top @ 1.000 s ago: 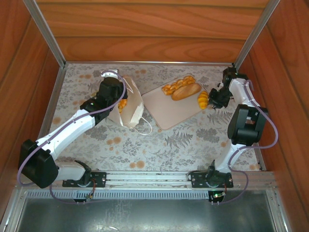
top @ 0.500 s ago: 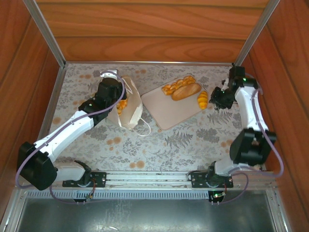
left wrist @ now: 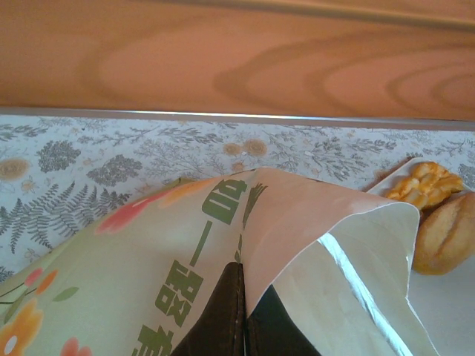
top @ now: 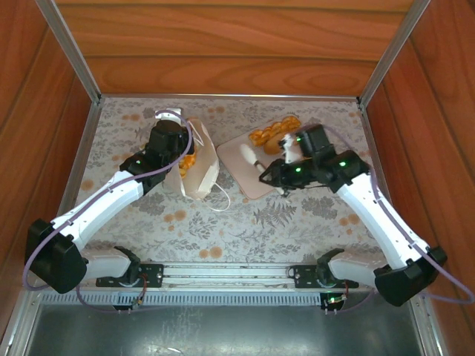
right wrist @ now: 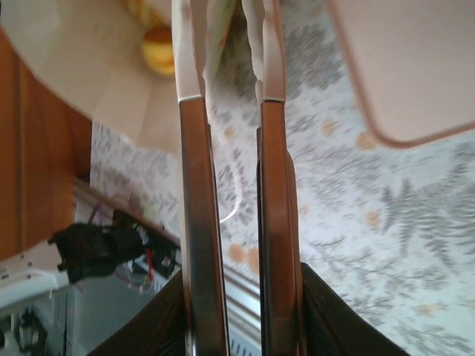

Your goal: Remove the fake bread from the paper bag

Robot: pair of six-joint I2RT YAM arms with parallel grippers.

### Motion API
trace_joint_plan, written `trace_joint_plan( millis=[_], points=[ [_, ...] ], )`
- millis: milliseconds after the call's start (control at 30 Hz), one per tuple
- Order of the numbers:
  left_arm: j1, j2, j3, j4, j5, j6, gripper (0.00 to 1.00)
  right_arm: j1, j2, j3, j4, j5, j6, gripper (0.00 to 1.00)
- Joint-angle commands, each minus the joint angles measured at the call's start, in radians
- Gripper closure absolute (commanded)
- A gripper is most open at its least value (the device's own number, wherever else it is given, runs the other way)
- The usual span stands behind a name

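The white paper bag (top: 199,169) lies at the left of the table, its mouth toward the tray. My left gripper (top: 178,150) is shut on the bag's upper edge (left wrist: 245,222); in the left wrist view its dark fingers (left wrist: 223,319) pinch the paper. Orange fake bread (top: 190,159) shows inside the mouth, and one piece (right wrist: 158,50) appears in the right wrist view. More fake bread (top: 272,133) rests on the beige tray (top: 241,159), also seen as a bun (left wrist: 449,233). My right gripper (top: 260,169) hovers over the tray pointing at the bag, slightly open and holding a pair of tongs.
Wooden walls enclose the flowered table on three sides. The bag's white cord handle (top: 221,199) lies loose on the cloth in front of it. My right arm (top: 371,200) stretches diagonally across the table's right half. The arm bases and a metal rail (top: 237,273) line the near edge.
My right arm has swung from the table's right side leftward over the tray toward the bag, and its jaws have parted a little. The left gripper and the bag have barely moved.
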Motion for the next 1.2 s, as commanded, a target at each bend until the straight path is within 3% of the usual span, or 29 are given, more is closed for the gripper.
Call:
trace_joint_plan(
  millis=[0, 200, 667, 1167],
  points=[
    [0.008, -0.013, 0.014, 0.009, 0.006, 0.011, 1.0, 0.127, 0.067, 0.029, 0.103, 0.032, 0.068, 0.64],
    [0.009, -0.005, 0.019, 0.001, 0.011, 0.007, 1.0, 0.26, 0.26, 0.161, 0.132, 0.032, 0.063, 0.63],
    [0.009, -0.008, 0.006, 0.015, 0.057, 0.011, 1.0, 0.26, 0.6, 0.394, 0.117, 0.084, 0.057, 0.54],
    [0.009, -0.019, -0.021, 0.023, 0.064, -0.001, 1.0, 0.242, 0.729, 0.436, 0.195, -0.027, 0.087, 0.51]
  ],
)
